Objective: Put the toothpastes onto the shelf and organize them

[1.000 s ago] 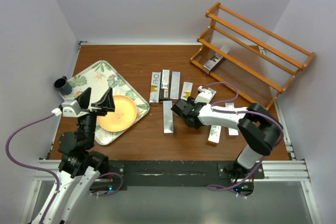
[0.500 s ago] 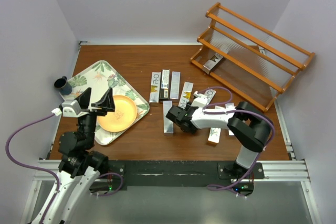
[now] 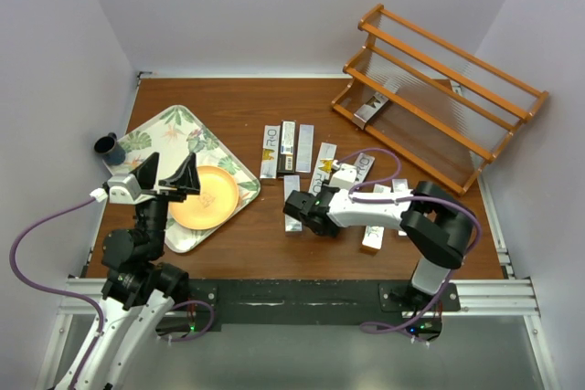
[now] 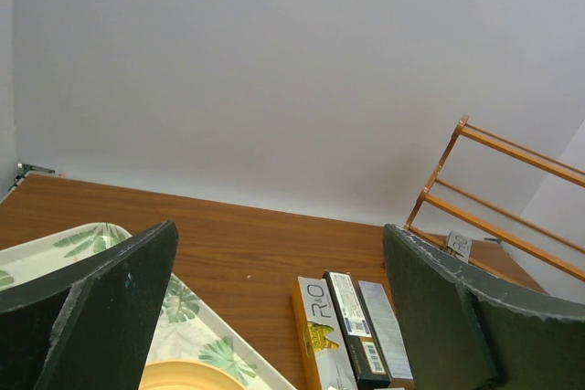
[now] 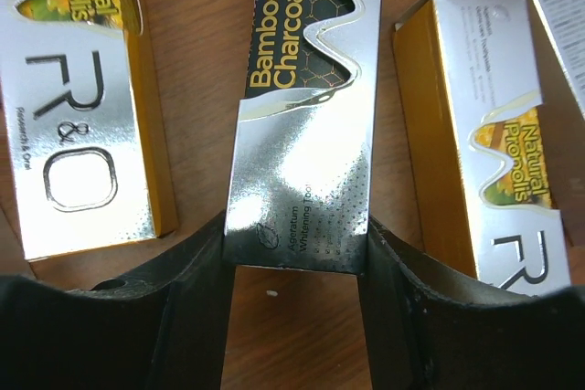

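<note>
My right gripper point(image 3: 298, 211) is low over the table, its fingers closed against both sides of the near end of a silver "Bamboo Charcoal" toothpaste carton point(image 5: 306, 107), which lies flat point(image 3: 292, 196). In the right wrist view the gripper point(image 5: 294, 253) has gold-edged cartons to its left point(image 5: 82, 107) and right point(image 5: 484, 162). Three more cartons lie side by side point(image 3: 288, 146) mid-table, with others by the right arm point(image 3: 374, 231). One carton point(image 3: 370, 109) rests on the orange-brown shelf point(image 3: 457, 70) at the far right. My left gripper point(image 3: 165, 178) is open and empty above the tray.
A leaf-patterned tray point(image 3: 155, 134) holds an orange plate point(image 3: 206, 196) at the left. A dark cup point(image 3: 110, 146) stands at the table's left edge. The left wrist view shows the shelf point(image 4: 512, 148) and three cartons point(image 4: 352, 326) ahead. Walls close in on the left, right and far sides.
My right gripper has moved only slightly and closed on the near end of the lone silver carton. The left arm has not moved.
</note>
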Robot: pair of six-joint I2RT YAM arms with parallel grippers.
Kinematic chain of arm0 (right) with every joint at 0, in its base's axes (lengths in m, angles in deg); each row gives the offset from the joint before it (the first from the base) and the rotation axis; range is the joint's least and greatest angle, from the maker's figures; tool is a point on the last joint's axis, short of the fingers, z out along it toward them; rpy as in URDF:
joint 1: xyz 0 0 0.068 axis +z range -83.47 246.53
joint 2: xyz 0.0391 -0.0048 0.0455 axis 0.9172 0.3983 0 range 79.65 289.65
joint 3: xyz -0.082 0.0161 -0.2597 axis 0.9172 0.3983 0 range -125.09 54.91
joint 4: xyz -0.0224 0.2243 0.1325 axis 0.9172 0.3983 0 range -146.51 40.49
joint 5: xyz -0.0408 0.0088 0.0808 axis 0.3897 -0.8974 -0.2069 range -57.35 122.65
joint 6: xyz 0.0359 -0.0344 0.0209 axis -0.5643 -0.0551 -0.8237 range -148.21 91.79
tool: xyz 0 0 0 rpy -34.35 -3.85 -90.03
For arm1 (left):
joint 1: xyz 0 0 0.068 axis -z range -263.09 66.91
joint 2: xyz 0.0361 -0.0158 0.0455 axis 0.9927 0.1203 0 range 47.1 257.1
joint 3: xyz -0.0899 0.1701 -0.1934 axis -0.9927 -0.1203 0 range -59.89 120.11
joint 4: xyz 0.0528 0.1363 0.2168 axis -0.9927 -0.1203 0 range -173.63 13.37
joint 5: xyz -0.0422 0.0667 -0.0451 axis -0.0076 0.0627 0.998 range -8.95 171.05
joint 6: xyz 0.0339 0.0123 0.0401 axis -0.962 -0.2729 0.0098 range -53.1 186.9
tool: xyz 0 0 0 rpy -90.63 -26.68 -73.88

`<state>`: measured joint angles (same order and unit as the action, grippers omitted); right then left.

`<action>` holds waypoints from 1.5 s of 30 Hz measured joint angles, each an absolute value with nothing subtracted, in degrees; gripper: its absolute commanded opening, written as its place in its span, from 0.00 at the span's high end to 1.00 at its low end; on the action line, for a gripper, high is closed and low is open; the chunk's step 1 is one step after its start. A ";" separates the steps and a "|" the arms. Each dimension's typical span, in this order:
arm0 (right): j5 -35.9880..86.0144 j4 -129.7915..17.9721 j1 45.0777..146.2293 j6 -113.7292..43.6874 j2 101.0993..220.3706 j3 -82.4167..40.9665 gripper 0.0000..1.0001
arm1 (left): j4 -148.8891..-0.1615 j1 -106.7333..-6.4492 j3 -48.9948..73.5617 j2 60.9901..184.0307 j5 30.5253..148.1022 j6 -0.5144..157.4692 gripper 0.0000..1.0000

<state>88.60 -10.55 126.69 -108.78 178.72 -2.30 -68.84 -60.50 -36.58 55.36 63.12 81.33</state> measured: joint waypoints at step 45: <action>82.48 -37.98 90.25 -72.15 181.45 -10.80 0.90 | -68.95 -60.06 -36.53 56.27 63.97 81.33 0.00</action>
